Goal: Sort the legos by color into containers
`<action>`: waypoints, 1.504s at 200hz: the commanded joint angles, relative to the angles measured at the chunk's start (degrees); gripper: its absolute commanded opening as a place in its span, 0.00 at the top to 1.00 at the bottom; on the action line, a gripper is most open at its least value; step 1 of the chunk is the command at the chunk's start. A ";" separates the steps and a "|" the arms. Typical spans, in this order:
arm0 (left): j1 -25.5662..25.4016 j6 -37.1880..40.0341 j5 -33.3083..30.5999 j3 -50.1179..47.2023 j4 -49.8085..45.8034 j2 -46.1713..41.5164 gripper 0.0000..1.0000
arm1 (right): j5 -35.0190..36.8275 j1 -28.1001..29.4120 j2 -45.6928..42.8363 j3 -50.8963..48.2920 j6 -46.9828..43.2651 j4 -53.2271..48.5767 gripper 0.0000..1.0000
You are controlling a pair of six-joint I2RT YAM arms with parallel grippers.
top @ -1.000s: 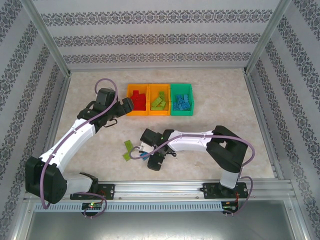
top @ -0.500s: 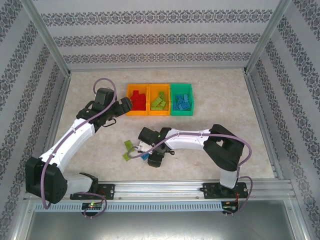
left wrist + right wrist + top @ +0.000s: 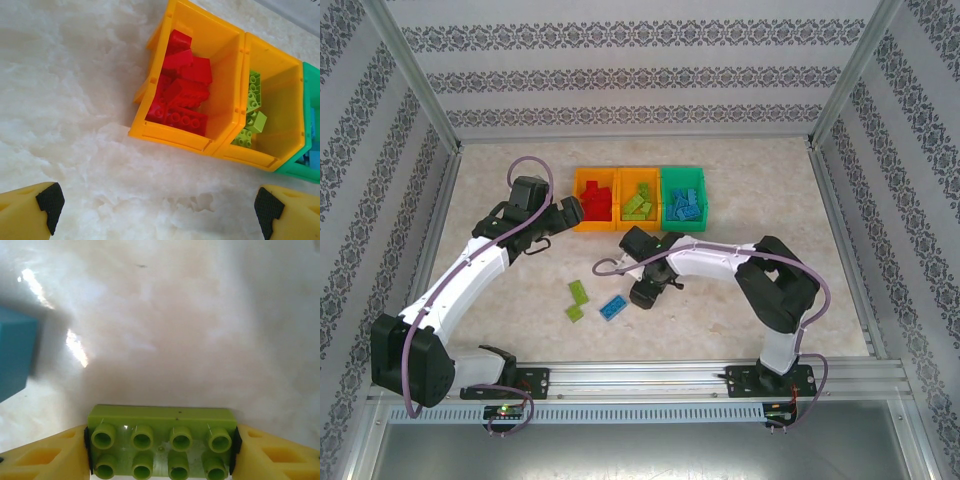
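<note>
Three joined bins stand in a row at the back. The left orange bin (image 3: 578,205) (image 3: 150,131) holds red legos (image 3: 184,95), the middle orange bin (image 3: 621,205) (image 3: 287,90) holds lime green legos (image 3: 252,117), and the green bin (image 3: 683,222) holds blue ones. My right gripper (image 3: 644,291) (image 3: 161,460) is shut on a lime green lego (image 3: 161,442), just above the table in front of the bins. My left gripper (image 3: 563,214) (image 3: 159,212) hangs open beside the red-filled bin, nothing between its fingers (image 3: 49,202). On the table lie two green legos (image 3: 579,292) (image 3: 574,312) and a blue lego (image 3: 612,307) (image 3: 15,357).
Metal frame posts and patterned walls close in the table (image 3: 770,210) on three sides. A rail (image 3: 650,380) with both arm bases runs along the near edge. Open tabletop stretches to the right of the bins.
My right gripper has moved away from the loose legos, right and toward the bins with a green lego. The left arm has stayed still.
</note>
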 commanded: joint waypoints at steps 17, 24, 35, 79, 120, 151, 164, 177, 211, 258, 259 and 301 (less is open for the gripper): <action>0.64 3.55 -3.64 -1.15 -4.03 -0.38 0.01 | -1.54 -2.82 0.62 5.17 5.22 0.67 0.36; 0.64 3.67 -3.78 -1.35 -4.10 -0.57 0.01 | -1.58 -3.43 0.80 5.96 6.16 0.88 0.36; 0.63 3.93 -3.93 -1.78 -4.15 -0.95 0.01 | -2.27 -4.47 0.64 6.86 7.51 1.57 0.37; 0.60 5.05 -3.36 -3.11 -4.52 -1.31 0.01 | -3.94 -7.98 -0.38 11.18 11.50 2.21 0.36; 0.64 8.91 1.81 -6.42 -2.43 -2.60 0.00 | -2.29 -11.04 0.18 17.09 15.23 1.92 0.36; 0.20 10.54 6.12 -10.18 -0.09 -4.58 0.00 | 1.50 -12.22 3.02 22.79 15.95 1.61 0.34; -0.63 10.63 7.40 -11.86 1.29 -5.44 0.00 | 2.88 -12.78 5.41 25.80 16.01 0.92 0.34; -2.15 10.78 7.43 -13.00 1.78 -6.15 0.00 | 4.04 -13.44 7.76 28.50 16.13 0.36 0.34; -7.82 13.34 6.09 -13.98 1.49 -7.43 0.00 | 7.35 -14.81 12.86 34.11 15.57 -0.32 0.33; -17.16 16.71 3.95 -13.96 0.88 -5.72 0.00 | 8.84 -16.59 19.00 40.91 16.26 -2.98 0.29; -17.34 16.79 3.99 -13.92 0.78 -5.66 0.00 | 8.95 -16.63 19.11 41.01 16.24 -3.08 0.28; -25.43 20.23 2.88 -14.47 -1.92 -2.77 0.00 | 9.06 -16.67 20.38 42.55 17.29 -3.85 0.13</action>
